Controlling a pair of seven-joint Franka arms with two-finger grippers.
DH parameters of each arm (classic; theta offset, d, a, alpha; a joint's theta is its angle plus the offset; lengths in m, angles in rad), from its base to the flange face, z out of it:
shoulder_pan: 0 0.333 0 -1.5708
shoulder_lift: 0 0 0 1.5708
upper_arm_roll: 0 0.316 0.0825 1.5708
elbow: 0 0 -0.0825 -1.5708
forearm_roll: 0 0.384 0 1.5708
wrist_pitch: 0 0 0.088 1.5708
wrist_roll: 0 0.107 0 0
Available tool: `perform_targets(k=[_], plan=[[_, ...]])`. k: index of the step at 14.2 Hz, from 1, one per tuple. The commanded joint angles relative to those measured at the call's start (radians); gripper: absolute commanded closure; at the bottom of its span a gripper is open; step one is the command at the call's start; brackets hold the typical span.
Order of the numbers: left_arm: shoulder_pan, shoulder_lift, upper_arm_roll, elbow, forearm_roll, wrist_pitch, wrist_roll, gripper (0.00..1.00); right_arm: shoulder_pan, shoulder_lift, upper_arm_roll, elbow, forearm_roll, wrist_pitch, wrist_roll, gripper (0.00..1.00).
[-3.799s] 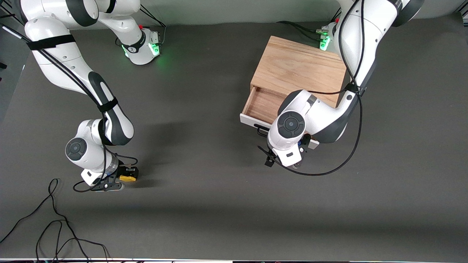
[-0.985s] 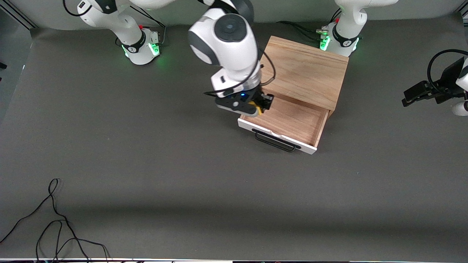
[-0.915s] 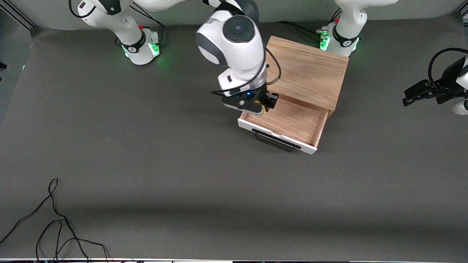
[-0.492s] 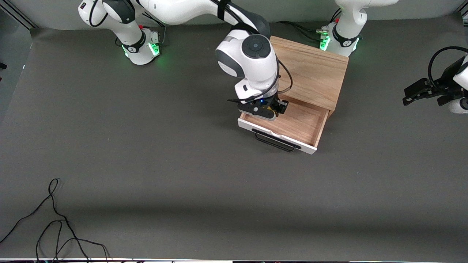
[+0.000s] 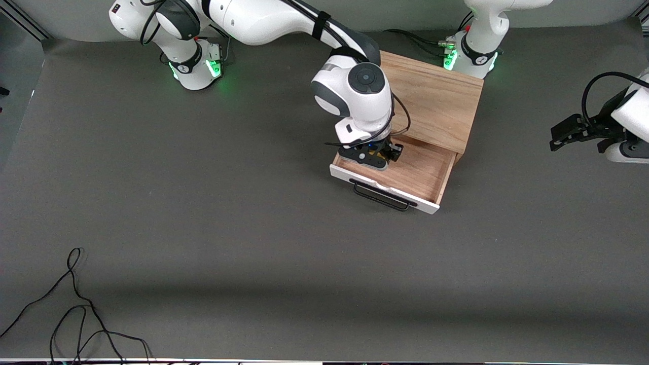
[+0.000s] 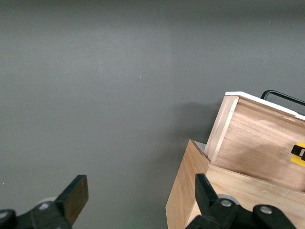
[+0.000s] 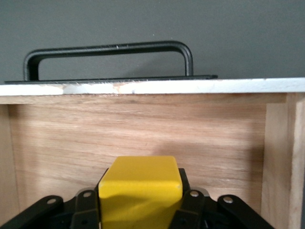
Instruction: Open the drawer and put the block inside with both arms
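Observation:
The oak cabinet [image 5: 431, 101] stands near the left arm's base with its drawer [image 5: 418, 175] pulled open, white front panel and black handle [image 5: 380, 195] facing the front camera. My right gripper [image 5: 377, 157] reaches down into the drawer and is shut on the yellow block [image 7: 140, 188], low over the drawer floor [image 7: 143, 133]. In the front view the hand hides the block. My left gripper [image 5: 573, 133] waits open and empty in the air past the cabinet, at the left arm's end of the table. Its wrist view shows the drawer [image 6: 257, 143] and the block [image 6: 299, 153].
A loose black cable [image 5: 76, 304] lies on the dark table at the right arm's end, near the front camera. The two green-lit bases [image 5: 197, 66] stand along the table edge farthest from the front camera.
My right gripper has carried the block from low at the bare table up and across into the drawer. My left gripper has moved up and well away from the cabinet.

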Motion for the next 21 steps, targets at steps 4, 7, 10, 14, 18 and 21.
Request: perform_targets(k=[4, 7, 10, 14, 18, 21], plan=[[-0.001, -0.018, 0.005, -0.009, 0.014, -0.02, 0.052, 0.0, 0.026, 0.057, -0.013, 0.034, -0.043, 0.022, 0.049, 0.96], [0.002, -0.018, 0.008, 0.0, 0.014, -0.03, 0.077, 0.0, 0.026, 0.061, -0.013, 0.034, -0.043, 0.022, 0.049, 0.76], [0.001, -0.018, 0.008, -0.003, 0.014, -0.047, 0.077, 0.0, 0.028, 0.057, -0.015, 0.036, -0.063, 0.022, 0.051, 0.0], [0.0, -0.013, 0.008, 0.002, 0.014, -0.06, 0.077, 0.0, 0.031, 0.043, -0.016, 0.045, -0.073, 0.01, 0.066, 0.0], [0.0, -0.013, 0.008, 0.009, 0.011, -0.06, 0.077, 0.0, 0.008, -0.049, -0.025, 0.045, -0.071, -0.099, 0.051, 0.0], [0.0, -0.015, 0.008, 0.009, 0.011, -0.073, 0.077, 0.0, -0.073, -0.129, -0.022, 0.026, -0.072, -0.18, -0.062, 0.0]])
